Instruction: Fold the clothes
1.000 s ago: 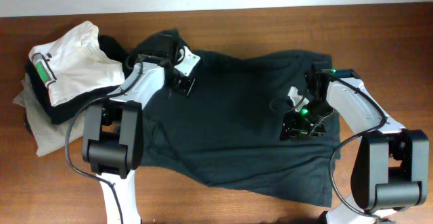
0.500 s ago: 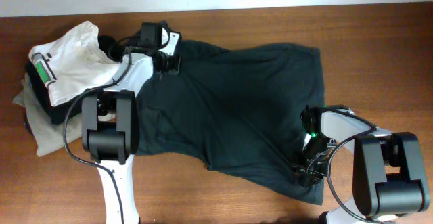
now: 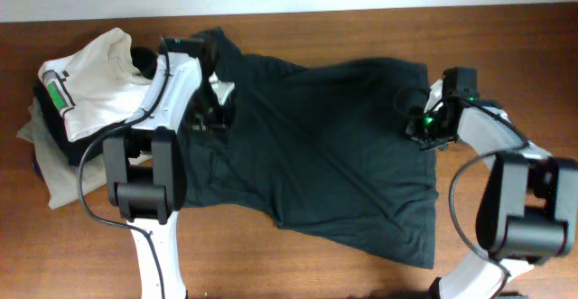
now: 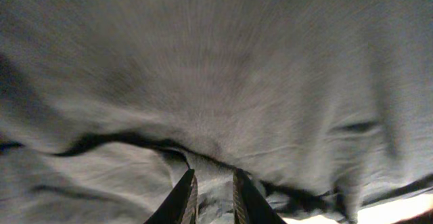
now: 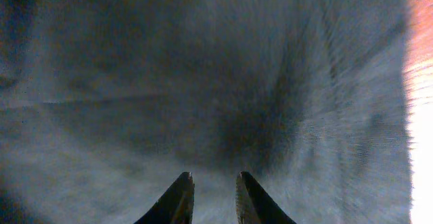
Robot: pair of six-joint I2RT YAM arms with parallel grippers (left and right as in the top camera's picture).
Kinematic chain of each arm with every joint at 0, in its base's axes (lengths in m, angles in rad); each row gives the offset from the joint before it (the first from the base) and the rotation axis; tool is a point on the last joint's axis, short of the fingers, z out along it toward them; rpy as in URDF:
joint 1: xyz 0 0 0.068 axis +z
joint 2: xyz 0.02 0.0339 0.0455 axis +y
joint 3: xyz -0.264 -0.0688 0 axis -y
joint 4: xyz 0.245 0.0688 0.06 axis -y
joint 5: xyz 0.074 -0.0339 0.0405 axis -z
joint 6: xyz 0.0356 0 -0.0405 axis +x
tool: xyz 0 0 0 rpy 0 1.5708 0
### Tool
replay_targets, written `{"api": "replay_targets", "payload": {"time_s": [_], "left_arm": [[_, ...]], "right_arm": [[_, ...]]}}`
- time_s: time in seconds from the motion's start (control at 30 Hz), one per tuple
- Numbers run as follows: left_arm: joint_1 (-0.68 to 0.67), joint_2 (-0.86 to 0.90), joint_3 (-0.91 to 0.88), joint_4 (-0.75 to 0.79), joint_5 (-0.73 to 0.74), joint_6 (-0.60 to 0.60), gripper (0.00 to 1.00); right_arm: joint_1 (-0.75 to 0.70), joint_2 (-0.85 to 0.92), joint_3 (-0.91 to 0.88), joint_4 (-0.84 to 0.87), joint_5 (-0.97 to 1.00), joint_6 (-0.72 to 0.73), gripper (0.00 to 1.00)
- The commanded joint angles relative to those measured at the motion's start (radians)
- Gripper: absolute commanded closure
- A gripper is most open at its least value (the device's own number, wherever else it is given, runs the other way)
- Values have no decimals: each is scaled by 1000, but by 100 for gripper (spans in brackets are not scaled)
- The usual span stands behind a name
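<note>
The clothes are one dark greenish-black T-shirt (image 3: 316, 154), spread plain side up across the middle of the table. My left gripper (image 3: 215, 109) hovers over its upper left part, near the collar end. In the left wrist view the left gripper (image 4: 211, 176) stands slightly open, and a raised fold of the shirt (image 4: 223, 82) lies just beyond the tips. My right gripper (image 3: 423, 126) is over the shirt's right edge. In the right wrist view the right gripper (image 5: 214, 176) has its jaws narrowly apart over flat cloth (image 5: 203, 68), with nothing between them.
A white folded shirt with a green label (image 3: 90, 82) lies at the far left on a dark garment, with a beige folded garment (image 3: 54, 177) beneath. Bare wooden table (image 3: 515, 55) shows to the right of and behind the T-shirt. The table's far edge runs along the top.
The left gripper let go of the shirt's top left corner and rose over the cloth, jaws parting. The right gripper swung from the lower right hem up to the right edge.
</note>
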Motion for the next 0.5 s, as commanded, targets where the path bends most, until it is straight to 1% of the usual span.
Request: {"api": "replay_targets", "payload": {"time_s": [0.0, 0.03, 0.07, 0.1, 0.13, 0.17, 0.2, 0.23, 0.27, 0.3, 0.33, 0.37, 0.4, 0.43, 0.47], "left_arm": [[3, -15, -206, 113, -6, -43, 83], [3, -15, -252, 132, -28, -63, 86], [3, -15, -306, 150, -53, -72, 86], [11, -15, -341, 149, -89, -81, 87], [18, -15, -354, 143, -94, -81, 87], [24, -15, -356, 142, -93, -81, 87], [25, -15, -356, 150, -93, -81, 87], [25, -15, -356, 165, -93, -81, 87], [25, -15, -352, 173, -93, -81, 88], [25, -15, -343, 175, -93, -80, 87], [24, -15, -316, 165, -87, -80, 92], [16, -16, -275, 147, -82, -80, 94], [4, -16, -192, 116, -82, -80, 94], [-1, -16, -92, 111, -82, -79, 93], [-3, -16, -38, 139, -82, -75, 92]], "right_arm": [[-1, 93, 6, 76, -76, 19, 81], [-3, 110, 6, 102, -27, 38, 83], [-15, 119, 13, 126, 143, 101, 86], [-42, 119, 40, 124, 272, 142, 86], [-88, 119, 84, 109, 288, 143, 87], [-120, 119, 126, 82, 274, 142, 88], [-143, 119, 172, 60, 184, 82, 87], [-148, 117, 236, 25, 34, -44, 74], [-146, 111, 309, -37, -50, -100, 67], [-145, 108, 359, -79, -101, -114, 65], [-141, 108, 401, -113, -146, -117, 65], [-131, 108, 412, -116, -182, -117, 66], [-106, 112, 409, -115, -168, -116, 66], [-69, 128, 404, -107, -103, -104, 66], [-40, 154, 404, -92, -68, -89, 66]]}}
